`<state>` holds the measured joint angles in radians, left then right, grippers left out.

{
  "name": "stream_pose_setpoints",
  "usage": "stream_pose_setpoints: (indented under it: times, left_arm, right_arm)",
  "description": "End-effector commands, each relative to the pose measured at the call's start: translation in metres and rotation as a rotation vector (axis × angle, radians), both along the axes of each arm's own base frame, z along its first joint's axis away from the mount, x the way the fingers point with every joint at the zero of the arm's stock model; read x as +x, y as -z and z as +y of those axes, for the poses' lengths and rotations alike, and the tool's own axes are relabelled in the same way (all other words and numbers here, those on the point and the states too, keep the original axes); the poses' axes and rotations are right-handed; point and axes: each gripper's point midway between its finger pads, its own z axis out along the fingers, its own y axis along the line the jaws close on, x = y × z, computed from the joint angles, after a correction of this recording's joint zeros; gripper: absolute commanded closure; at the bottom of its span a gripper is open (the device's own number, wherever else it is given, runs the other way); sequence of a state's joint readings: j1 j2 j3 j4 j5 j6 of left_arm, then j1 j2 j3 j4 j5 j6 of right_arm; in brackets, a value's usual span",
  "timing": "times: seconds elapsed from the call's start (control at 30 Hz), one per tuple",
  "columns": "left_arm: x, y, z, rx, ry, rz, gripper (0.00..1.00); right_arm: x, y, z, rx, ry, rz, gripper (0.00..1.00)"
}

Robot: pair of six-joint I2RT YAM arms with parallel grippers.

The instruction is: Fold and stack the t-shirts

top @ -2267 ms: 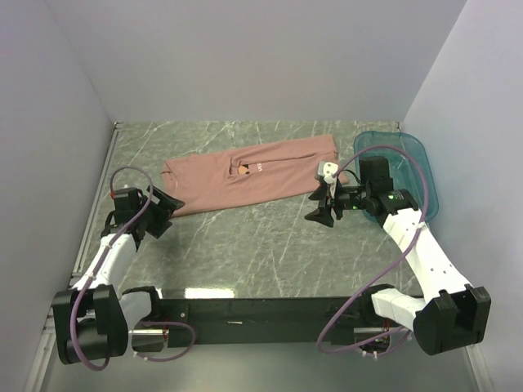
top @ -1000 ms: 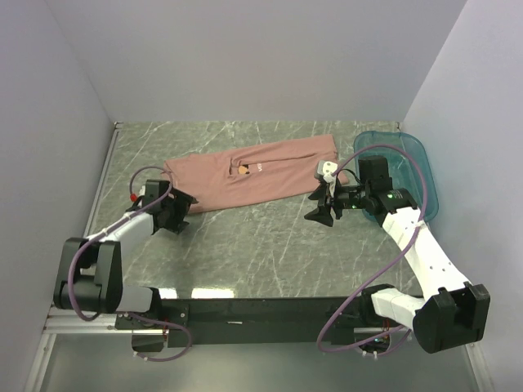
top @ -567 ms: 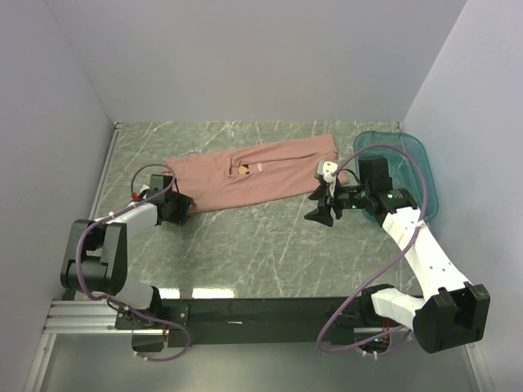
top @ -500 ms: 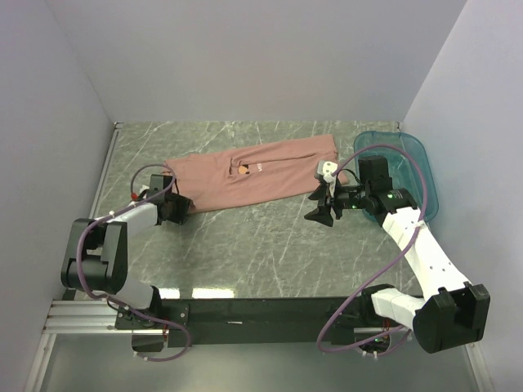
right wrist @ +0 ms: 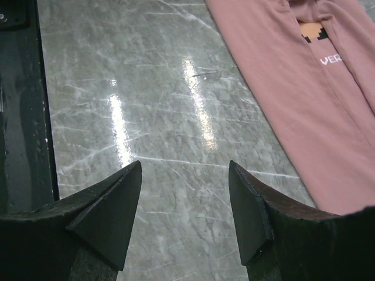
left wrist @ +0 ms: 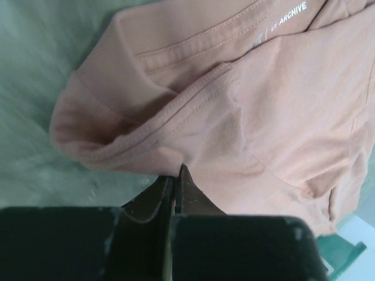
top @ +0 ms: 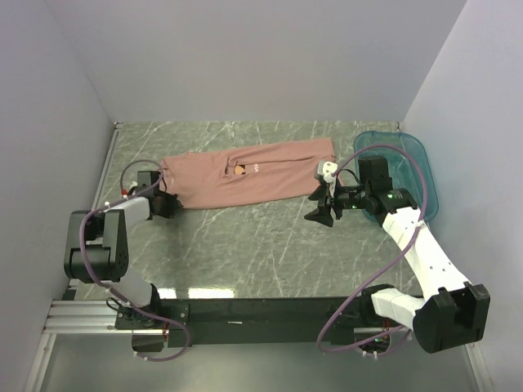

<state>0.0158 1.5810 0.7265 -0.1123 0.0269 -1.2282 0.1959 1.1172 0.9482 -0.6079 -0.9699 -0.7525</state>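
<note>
Dusty-pink t-shirt (top: 245, 175) lies stretched across the far tabletop (top: 261, 245).
Your left wrist view shows the left gripper (left wrist: 177, 174) clenched on its bunched edge; the right gripper (right wrist: 184, 170) hangs spread over the tabletop beside it.

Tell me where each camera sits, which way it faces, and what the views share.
Top external: above, behind the bases, looking down the table; both arms show.
Left wrist: on the left gripper, facing the t-shirt hem its shut fingers pinch.
Right wrist: behind the right gripper, open, facing down at the table.
Shared: all three see the t-shirt.
</note>
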Motion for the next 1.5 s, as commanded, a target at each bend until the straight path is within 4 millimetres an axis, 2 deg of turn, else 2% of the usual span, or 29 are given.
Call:
stream_pose_setpoints:
  times: [0.0,0.03,0.13,0.23,0.3,0.33,0.4,0.5,0.53,0.57,0.63,0.67,0.73,0.8,0.83,0.87,0.93,0.97,1.03,1.07,1.13,1.17,1.2,1.23,1.27,1.3,1.33,1.4,1.47]
  left_arm:
    - [-0.012,0.017,0.032,0.091,0.011,0.089,0.98]
    - [-0.014,0.017,0.041,0.104,0.01,0.101,0.98]
    - [0.0,0.006,0.063,0.135,0.009,0.09,0.99]
    - [0.004,0.01,0.085,0.156,0.01,0.129,0.99]
    - [0.019,0.008,0.091,0.136,0.027,0.124,0.99]
    - [0.033,-0.002,0.099,0.146,0.034,0.098,0.99]
    - [0.039,0.001,0.102,0.151,0.059,0.122,0.99]
    - [0.057,-0.014,0.106,0.178,0.118,0.094,0.95]
    - [0.062,-0.021,0.107,0.196,0.149,0.073,0.9]
    - [0.064,-0.03,0.107,0.209,0.157,0.05,0.76]
    - [0.063,-0.041,0.111,0.24,0.173,0.02,0.55]
    - [0.062,-0.059,0.112,0.259,0.171,-0.02,0.4]
    - [0.055,-0.083,0.119,0.301,0.155,-0.07,0.28]
    - [0.049,-0.102,0.122,0.337,0.145,-0.104,0.23]
    - [0.043,-0.106,0.122,0.349,0.149,-0.112,0.21]
    - [0.038,-0.128,0.121,0.373,0.144,-0.167,0.15]
    - [0.027,-0.137,0.111,0.373,0.176,-0.212,0.09]
    - [0.023,-0.157,0.108,0.391,0.18,-0.275,0.07]
    - [0.013,-0.161,0.095,0.381,0.235,-0.322,0.07]
    - [0.008,-0.174,0.092,0.398,0.248,-0.371,0.07]
    - [-0.002,-0.171,0.084,0.416,0.306,-0.388,0.08]
    - [-0.008,-0.177,0.079,0.423,0.331,-0.417,0.08]
    - [-0.011,-0.177,0.078,0.434,0.343,-0.419,0.07]
    - [-0.017,-0.171,0.072,0.451,0.384,-0.417,0.08]
    - [-0.021,-0.178,0.068,0.473,0.395,-0.443,0.08]
    - [-0.023,-0.179,0.064,0.486,0.411,-0.461,0.08]
    - [-0.029,-0.177,0.054,0.503,0.458,-0.477,0.07]
    - [-0.032,-0.177,0.048,0.523,0.475,-0.486,0.06]
    - [-0.034,-0.187,0.04,0.542,0.501,-0.513,0.05]
  right_arm:
    - [0.002,-0.01,0.002,0.014,-0.015,-0.031,0.32]
    - [0.001,-0.01,0.002,0.012,-0.018,-0.028,0.32]
    - [0.0,-0.009,0.002,0.012,-0.025,-0.026,0.32]
    - [-0.001,-0.009,0.003,0.011,-0.03,-0.023,0.32]
    - [-0.002,-0.007,0.004,0.007,-0.032,-0.016,0.32]
    - [-0.002,-0.006,0.006,0.003,-0.037,-0.017,0.32]
    - [-0.001,-0.003,0.006,-0.01,-0.033,-0.015,0.32]
    - [0.0,0.005,0.008,-0.038,-0.032,-0.007,0.32]
    - [0.0,0.005,0.009,-0.045,-0.032,-0.01,0.32]
    - [0.0,0.009,0.01,-0.059,-0.034,-0.005,0.32]
    - [0.001,0.013,0.012,-0.073,-0.037,-0.004,0.32]
    - [0.002,0.014,0.012,-0.08,-0.033,-0.004,0.32]
    - [0.003,0.02,0.013,-0.103,-0.031,-0.001,0.32]
    - [0.002,0.026,0.015,-0.123,-0.039,-0.001,0.32]
    - [0.004,0.029,0.013,-0.143,-0.029,-0.003,0.32]
    - [0.005,0.032,0.014,-0.154,-0.032,-0.007,0.32]
    - [0.003,0.039,0.018,-0.18,-0.046,-0.005,0.32]
    - [0.004,0.045,0.016,-0.205,-0.042,-0.007,0.32]
    - [0.003,0.05,0.021,-0.226,-0.055,-0.018,0.32]
    - [0.004,0.054,0.02,-0.251,-0.049,-0.024,0.32]
    - [0.005,0.057,0.023,-0.274,-0.05,-0.037,0.32]
    - [0.001,0.06,0.029,-0.287,-0.07,-0.05,0.32]
    - [0.007,0.064,0.027,-0.331,-0.045,-0.069,0.32]
    - [0.007,0.066,0.029,-0.351,-0.041,-0.083,0.32]
    - [0.005,0.067,0.037,-0.368,-0.06,-0.107,0.32]
    - [0.011,0.071,0.033,-0.417,-0.031,-0.127,0.32]
    - [0.011,0.072,0.035,-0.433,-0.031,-0.142,0.32]
    - [0.014,0.071,0.039,-0.463,-0.028,-0.171,0.31]
    - [0.022,0.065,0.038,-0.481,-0.002,-0.212,0.31]
